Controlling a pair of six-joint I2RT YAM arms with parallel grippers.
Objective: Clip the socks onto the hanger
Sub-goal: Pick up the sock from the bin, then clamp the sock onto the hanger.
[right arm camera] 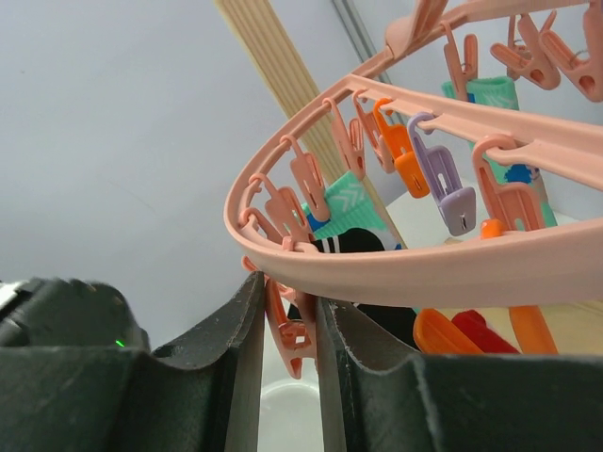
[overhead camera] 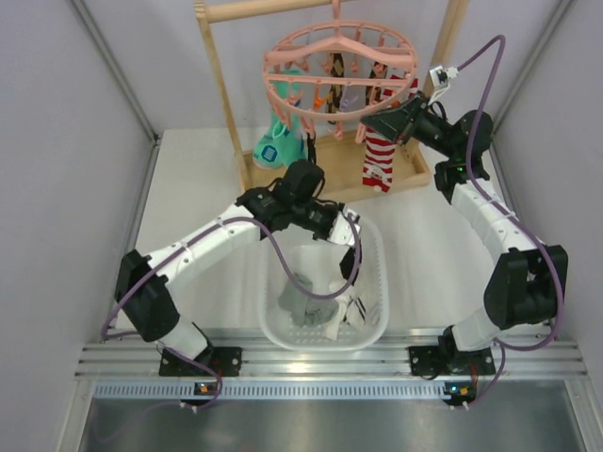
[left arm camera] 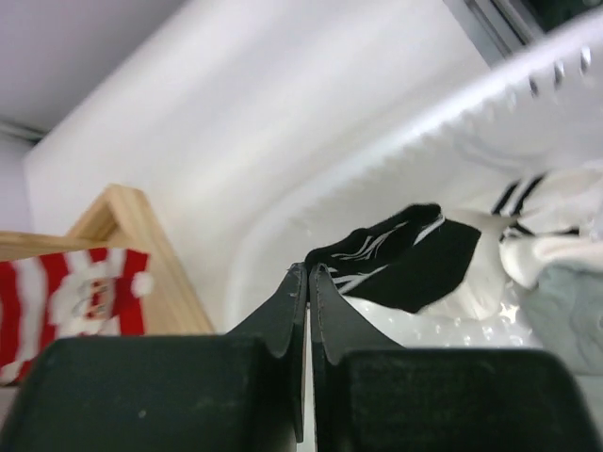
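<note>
The left gripper (left arm camera: 308, 280) has its jaws pressed together with only a hairline between them. The tips pinch the near end of a black sock (left arm camera: 415, 264). That sock is soft knit with thin white stripes. In the wrist view its long axis runs away from the tips to the right. It hangs from the tips above a white plastic basket (left arm camera: 396, 151) with a perforated wall.

The right gripper (right arm camera: 288, 294) is closed down to a narrow gap on a pink peg (right arm camera: 294, 344), with one finger against each side. The peg dangles from the outer ring of the hanger (right arm camera: 424, 268). The hanger is smooth pink plastic, round and lying roughly level, with its pegs pointing down. It hangs on a pale wooden rack (overhead camera: 219, 85).
</note>
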